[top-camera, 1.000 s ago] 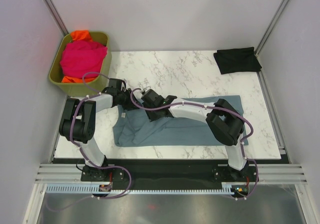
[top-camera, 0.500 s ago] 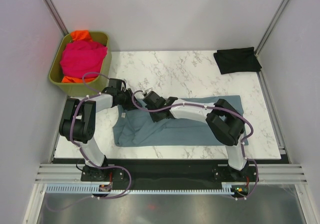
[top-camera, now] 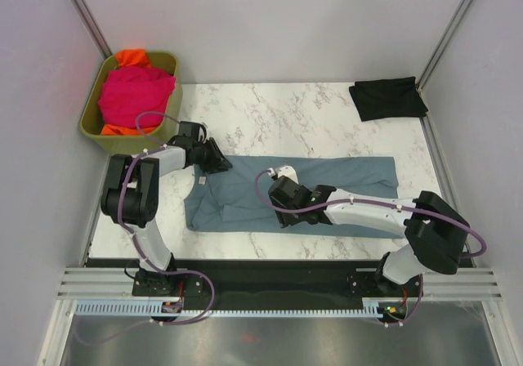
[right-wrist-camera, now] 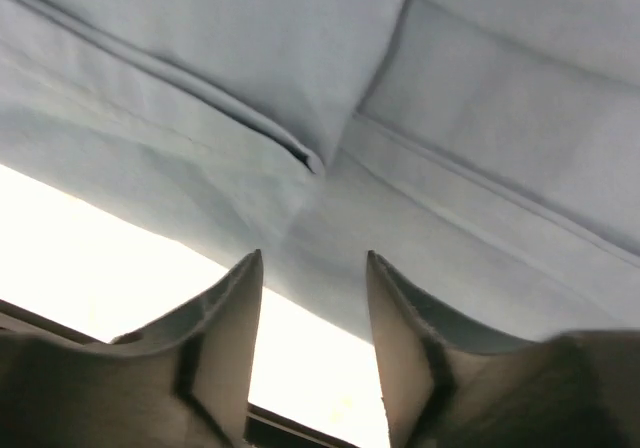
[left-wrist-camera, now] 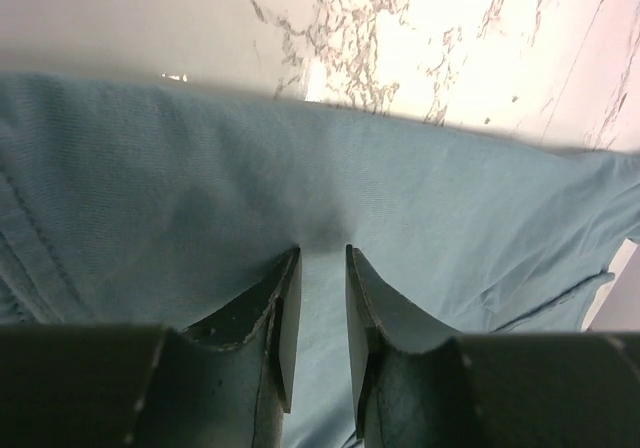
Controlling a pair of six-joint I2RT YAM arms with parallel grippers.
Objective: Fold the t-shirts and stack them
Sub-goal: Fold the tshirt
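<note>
The slate blue-grey t-shirt [top-camera: 347, 178] lies in a long band across the near half of the marble table [top-camera: 286, 113]. My left gripper [top-camera: 219, 164] is at its far left corner. In the left wrist view the left gripper [left-wrist-camera: 322, 250] has its jaws almost together, with the shirt [left-wrist-camera: 450, 198] lying flat beneath them. My right gripper [top-camera: 276, 203] hovers over the shirt's near edge. In the right wrist view the right gripper [right-wrist-camera: 313, 255] is open and empty above a seam of the shirt [right-wrist-camera: 500, 88]. A black t-shirt [top-camera: 388, 98] lies folded at the back right. The magenta t-shirt [top-camera: 135, 92] and orange t-shirt [top-camera: 131, 56] are in the bin.
The olive-green bin [top-camera: 167, 109] stands off the table's back left corner. Metal frame posts and white walls close in both sides. The table's black near edge shows under the right gripper in the right wrist view [right-wrist-camera: 300, 423].
My right arm has pulled back from its reach across the shirt's left end, towards the near edge, now stretched low along the front. My left gripper has barely moved at the shirt's far edge.
</note>
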